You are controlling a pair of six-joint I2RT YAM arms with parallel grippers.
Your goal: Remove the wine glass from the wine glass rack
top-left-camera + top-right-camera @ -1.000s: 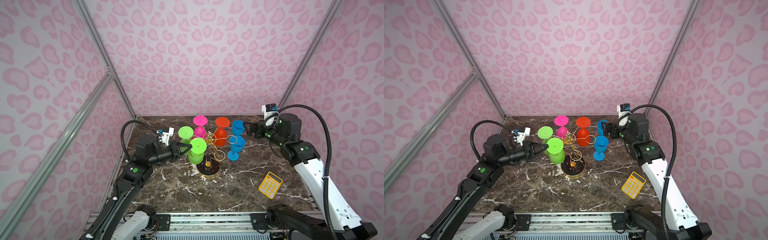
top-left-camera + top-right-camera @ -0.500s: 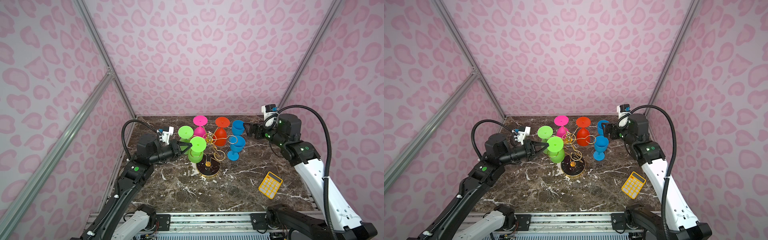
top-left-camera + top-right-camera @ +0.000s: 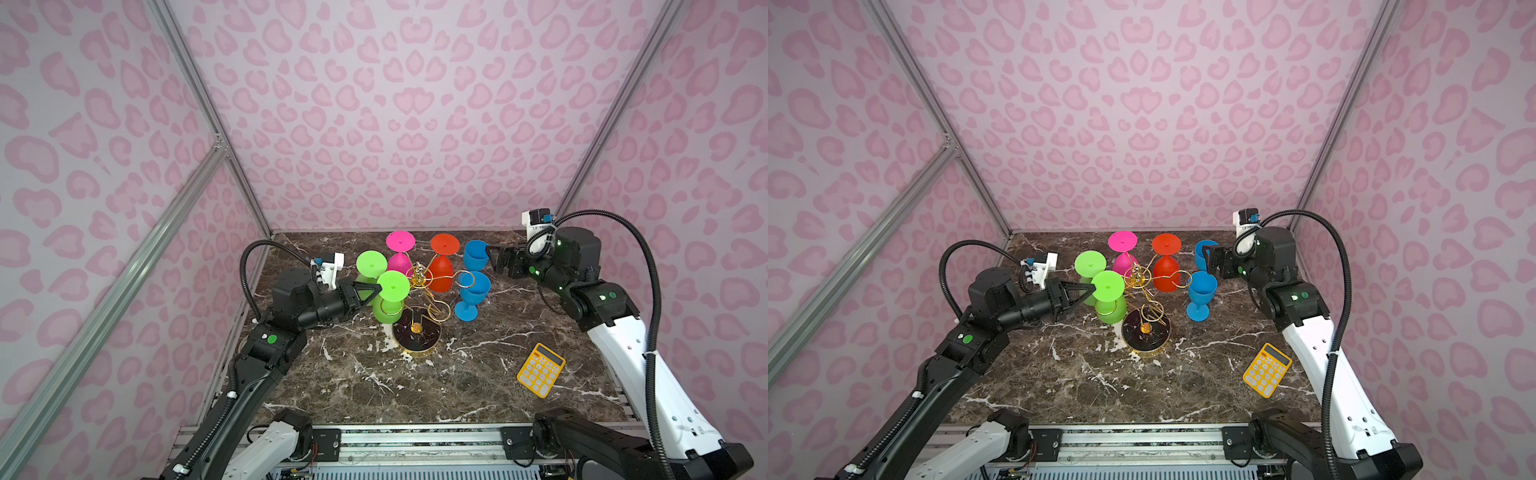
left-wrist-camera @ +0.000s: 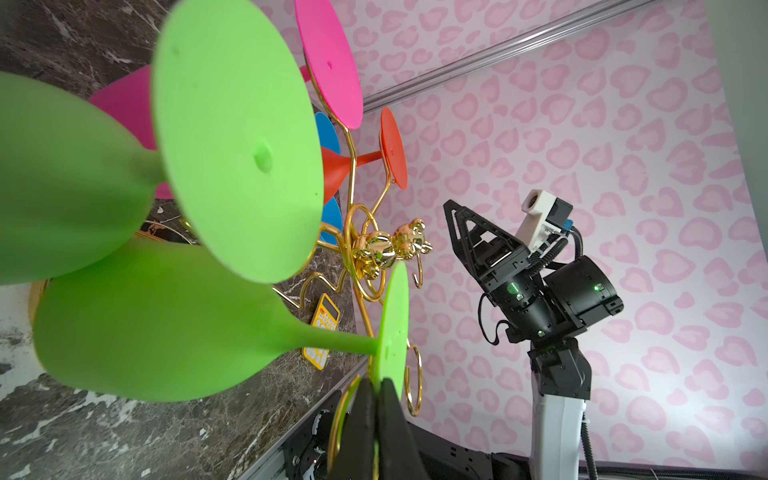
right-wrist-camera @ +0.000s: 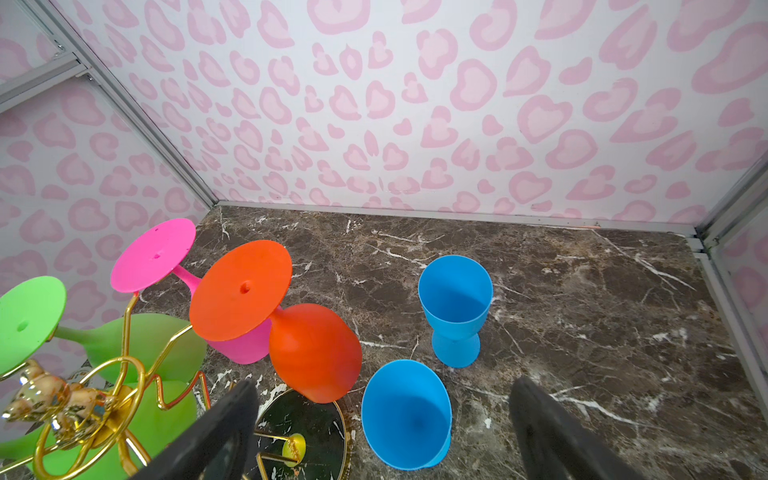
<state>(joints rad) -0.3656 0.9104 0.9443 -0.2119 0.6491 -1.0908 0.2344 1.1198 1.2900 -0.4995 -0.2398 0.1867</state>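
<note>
The left gripper (image 4: 376,388) is clenched on the edge of the foot of the nearer green glass (image 3: 388,300), which hangs bowl-down from a loop on the left side of the rack (image 3: 428,332), its foot resting on the gold wire. So the grasp looks made and the step in hand is the pulling-off itself; the glass is not yet free of its loop. Next, I'd say, the stem has to slide out sideways through the loop's open mouth, towards the left arm. The foot should be kept level and lifted only a touch, so the wire is not dragged and the light rack does not tip. The other green glass (image 3: 371,266) hangs just beside it, so there is little room to swing. The right gripper (image 3: 492,259) hangs with its jaws wide and empty by two blue glasses (image 5: 455,307) standing upright on the table (image 3: 415,395).
</note>
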